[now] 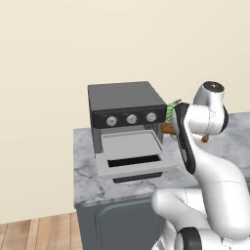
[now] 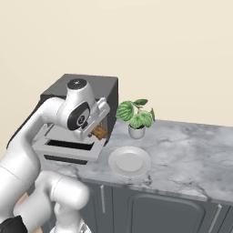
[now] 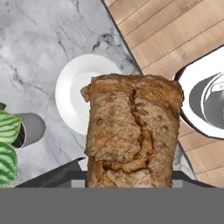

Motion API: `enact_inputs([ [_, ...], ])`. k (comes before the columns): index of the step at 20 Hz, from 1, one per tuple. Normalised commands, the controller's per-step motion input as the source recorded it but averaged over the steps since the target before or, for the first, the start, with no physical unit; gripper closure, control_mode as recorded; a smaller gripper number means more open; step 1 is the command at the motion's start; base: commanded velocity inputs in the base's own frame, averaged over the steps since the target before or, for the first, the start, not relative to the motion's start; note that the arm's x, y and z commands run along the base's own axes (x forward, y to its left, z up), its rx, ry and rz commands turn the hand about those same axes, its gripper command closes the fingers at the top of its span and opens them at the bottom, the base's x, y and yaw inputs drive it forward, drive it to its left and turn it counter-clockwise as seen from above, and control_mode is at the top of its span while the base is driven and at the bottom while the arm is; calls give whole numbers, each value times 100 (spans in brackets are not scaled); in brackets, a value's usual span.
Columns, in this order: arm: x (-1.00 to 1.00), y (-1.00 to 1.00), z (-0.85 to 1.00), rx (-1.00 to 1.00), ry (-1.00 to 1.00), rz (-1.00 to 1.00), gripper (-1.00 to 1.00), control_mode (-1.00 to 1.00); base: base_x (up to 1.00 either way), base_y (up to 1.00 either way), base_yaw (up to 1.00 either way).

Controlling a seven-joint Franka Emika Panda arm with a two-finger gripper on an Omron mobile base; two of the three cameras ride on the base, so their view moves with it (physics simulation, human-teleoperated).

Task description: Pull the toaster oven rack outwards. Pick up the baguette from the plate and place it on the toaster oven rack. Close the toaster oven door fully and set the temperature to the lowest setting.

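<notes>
While its arm bends rightward, the gripper (image 2: pixel 97 129) clamps the baguette (image 3: pixel 131 131) above the plate (image 2: pixel 129 161).

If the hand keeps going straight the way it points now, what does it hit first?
Most likely the plate: the hand, shut on the baguette, looks down at the counter, and the plate lies straight past the loaf's end. Depth is unclear, so the bare counter beside it is possible.

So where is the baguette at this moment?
The baguette is held in the gripper beside the toaster oven, above the counter, left of the empty plate.
</notes>
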Motion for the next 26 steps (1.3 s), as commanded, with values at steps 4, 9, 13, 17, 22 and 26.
enact_inputs([
  [4,1,46,0,-5,-10,9,100,-100,0,0,0],
  [9,0,49,0,-5,-14,9,100,-100,0,0,0],
  [13,0,50,0,-4,-10,10,100,-100,0,0,0],
  [17,0,39,0,-3,-6,9,100,-100,0,0,0],
  [22,2,19,0,0,-5,9,100,-100,0,0,0],
  [26,7,8,-5,0,-3,10,100,-100,0,0,0],
])
